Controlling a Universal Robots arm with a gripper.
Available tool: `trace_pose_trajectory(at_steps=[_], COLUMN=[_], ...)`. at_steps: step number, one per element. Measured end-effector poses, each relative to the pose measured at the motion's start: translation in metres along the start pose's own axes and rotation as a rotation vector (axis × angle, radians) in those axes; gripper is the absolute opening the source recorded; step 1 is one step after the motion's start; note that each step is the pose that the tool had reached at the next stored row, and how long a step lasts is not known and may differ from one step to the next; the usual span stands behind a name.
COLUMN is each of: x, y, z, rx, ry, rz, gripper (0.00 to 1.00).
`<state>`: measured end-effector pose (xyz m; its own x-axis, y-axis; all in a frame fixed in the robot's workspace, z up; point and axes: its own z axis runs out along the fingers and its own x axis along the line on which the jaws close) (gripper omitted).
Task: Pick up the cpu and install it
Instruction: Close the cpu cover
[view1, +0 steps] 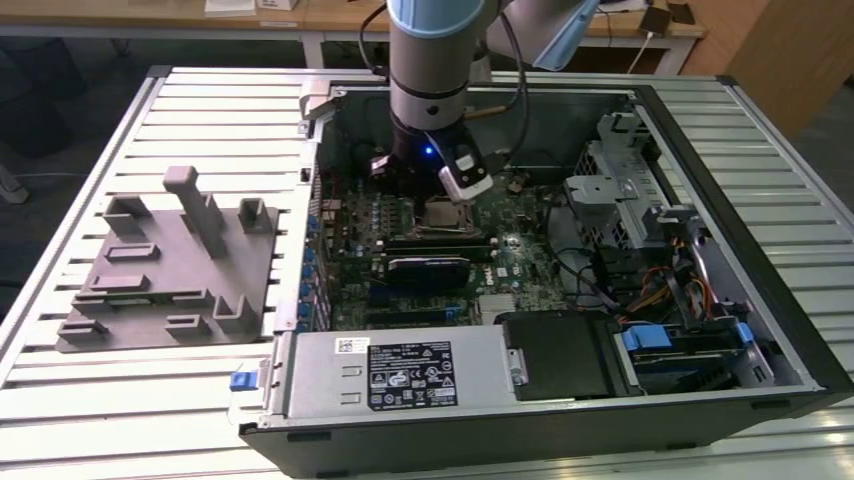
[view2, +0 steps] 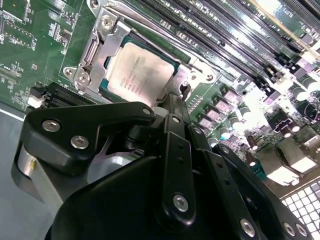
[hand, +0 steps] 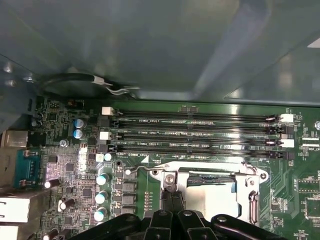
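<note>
cpu (view2: 142, 75) is lying flat in the socket on the motherboard (view2: 30, 35), silver top facing up, with the metal load frame (view2: 95, 47) sitting around its edges. Fingers (view2: 176, 112) are drawn narrow, tips close together, gripping nothing I can make out. They are sitting at the frame's edge just beside the cpu; whether they are touching it is not resolvable. In the first wrist view the wire lever (hand: 145, 171) is running along the socket side nearest the memory slots (hand: 200, 132); latched or not, unclear. The arm is reaching down into the open computer case (view1: 747, 330), which is resting on the slatted table (view1: 214, 110).

Risks, as judged:
- Tips pressing off-centre could be tilting the frame or skidding onto the cpu lid and scratching it.
- If the chip is sitting slightly askew, downward force would be bending socket pins.
- A sideways slip would be sending the tips into the capacitors (hand: 102, 178) close by.
</note>
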<state>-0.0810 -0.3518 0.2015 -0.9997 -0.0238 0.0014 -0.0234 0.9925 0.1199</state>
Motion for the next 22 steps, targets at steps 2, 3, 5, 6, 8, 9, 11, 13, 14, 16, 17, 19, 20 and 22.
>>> trace_pose_trajectory(at_steps=[2,3,5,6,8,9,11,13,14,16,17,19,20,22], x=[-0.0011,-0.0017,-0.0025,-0.0028,-0.0032,-0.0033,-0.0034,-0.0033,-0.0033,-0.0033,-0.0033,-0.0034,-0.0034,-0.0038], y=[-0.0001,-0.0001,-0.0002,-0.0002,-0.0004,-0.0006,-0.0012,-0.0026,-0.0034,-0.0051,-0.0056,-0.0065,-0.0067,-0.007], z=[0.0001,0.0003,0.0004,0.0003,0.0005,0.0005,0.0005,0.0005,0.0005,0.0008,0.0011,0.0019,0.0022,0.0029], rx=[-0.0007,-0.0017,-0.0042,-0.006,-0.0145,-0.019,-0.0236,-0.0239,-0.0238,-0.0238,-0.0239,-0.0245,-0.0247,-0.0258], ry=[-0.0001,-0.0001,-0.0002,-0.0002,-0.0005,-0.0006,-0.0007,-0.0007,-0.0006,-0.0006,-0.0006,-0.0007,-0.0006,-0.0005], rz=[0.0,0.0,0.0,0.0,0.0,0.0,0.0,0.0,0.0,0.0,0.0,0.0,0.0,0.0], gripper=[0.11,0.11,0.11,0.11,0.11,0.11,0.11,0.11,0.11,0.11,0.11,0.11,0.11,0.11])
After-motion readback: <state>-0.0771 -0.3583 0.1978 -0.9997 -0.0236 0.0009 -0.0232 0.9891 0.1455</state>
